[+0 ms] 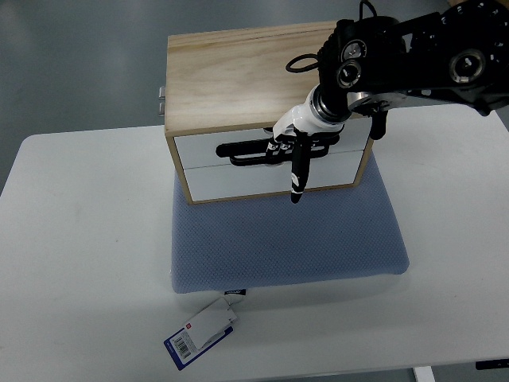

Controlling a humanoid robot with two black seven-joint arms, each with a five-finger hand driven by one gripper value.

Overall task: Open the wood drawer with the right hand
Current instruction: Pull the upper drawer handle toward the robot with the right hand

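Note:
A light wood drawer box (238, 72) stands on a blue mat (286, 239). Its front has two white drawer faces, upper (199, 150) and lower (238, 181), with a black handle (238, 151) across the upper one. Both drawers look closed. My right hand (290, 151), black and white, comes in from the upper right and sits at the handle of the upper drawer. Several fingers are curled at the handle, and one black finger (298, 179) points down over the lower drawer face. Whether the fingers hook the handle is hard to tell. The left arm is out of view.
The box and blue mat rest on a white table (79, 239). A white and blue tag (203, 330) is attached to the mat's front edge. A metal hinge or bracket (161, 99) sticks out from the box's left side. Grey floor lies beyond the table.

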